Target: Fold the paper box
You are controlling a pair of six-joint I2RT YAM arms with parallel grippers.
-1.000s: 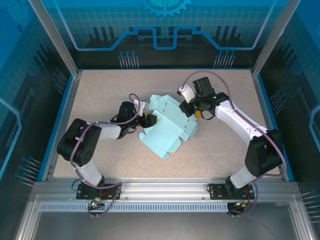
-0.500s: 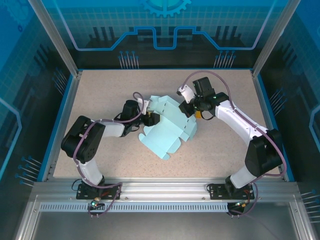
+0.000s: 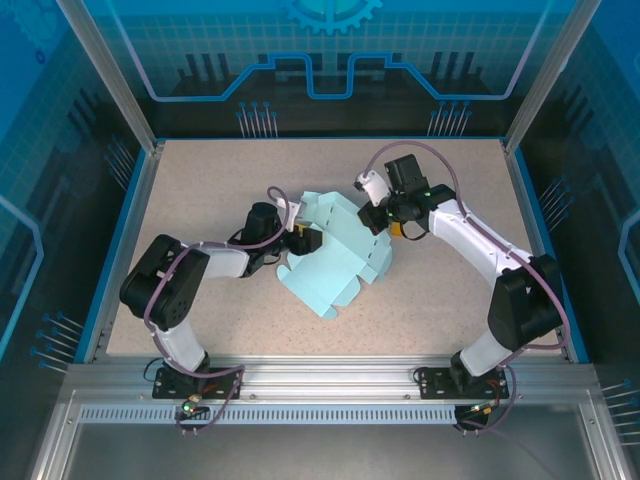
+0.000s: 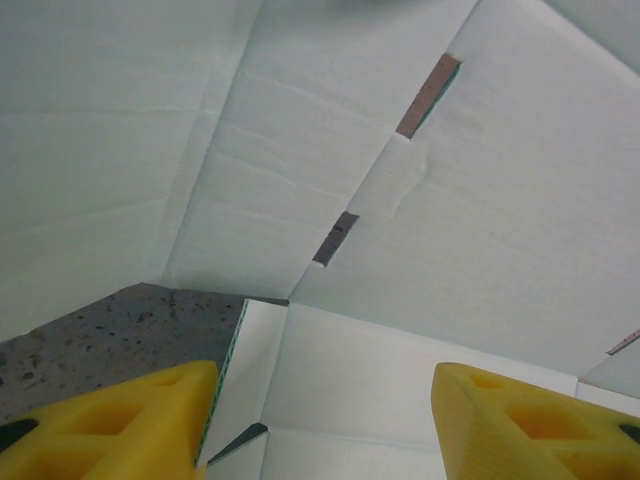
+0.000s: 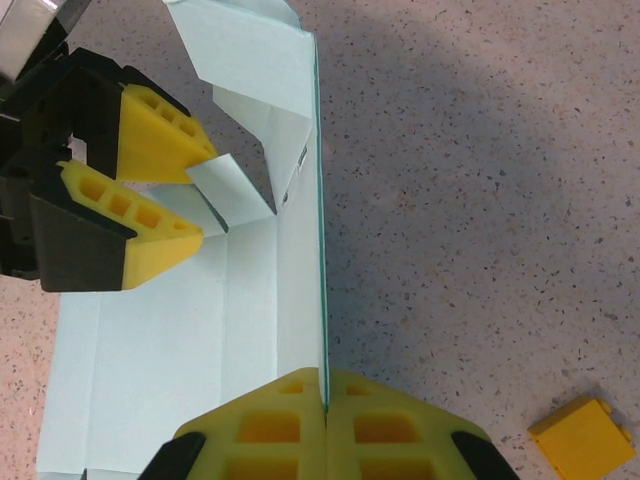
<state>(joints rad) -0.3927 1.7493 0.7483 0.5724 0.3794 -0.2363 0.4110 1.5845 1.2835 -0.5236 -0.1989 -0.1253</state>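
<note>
We found the right pincer pinched shut on an upright wall of the paper box; the left pincer gaped open, gripping nothing.

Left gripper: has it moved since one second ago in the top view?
Yes. The left gripper has shifted slightly right, away from the table's left edge, toward the paper box.

Robotics lab: enclosed test cell.
Speckled beige table fenced by an aluminium profile frame and blue translucent panels printed with gear and circuit graphics; cabled left arm and right arm bolted at the table's near edge.
</note>
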